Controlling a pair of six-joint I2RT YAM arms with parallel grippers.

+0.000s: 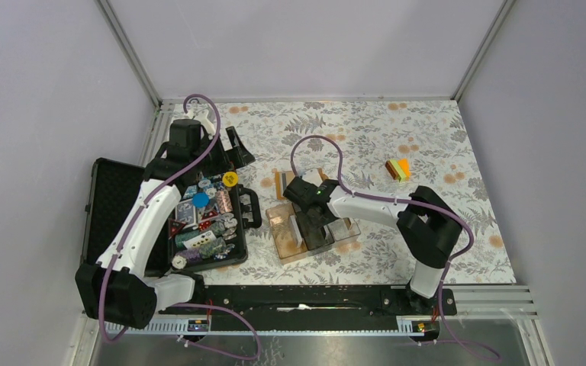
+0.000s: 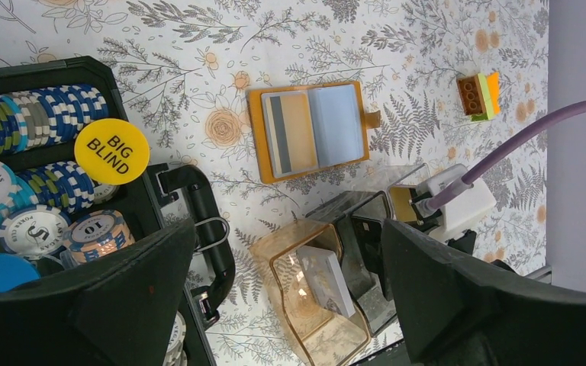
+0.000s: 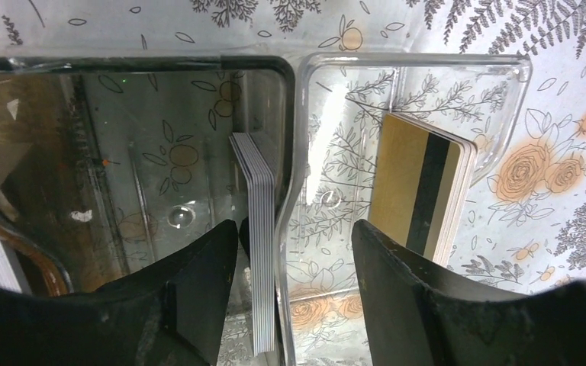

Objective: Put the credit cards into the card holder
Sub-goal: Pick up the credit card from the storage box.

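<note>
Light: bright, even and diffuse, coming from above, with no hard shadows. Top view: only soft, faint shade on the floral cloth [image 1: 397, 137] just beside the clear tray [image 1: 284, 238]; focus is sharp across the frame. Right wrist view: the tray walls mirror the cloth pattern. The tray's left compartment reads dim and brownish, its right one bright. Left wrist view: left gripper [image 2: 288, 229] is near-black, surface detail lost, edges soft. Cloth beyond the tray is crisp.
</note>
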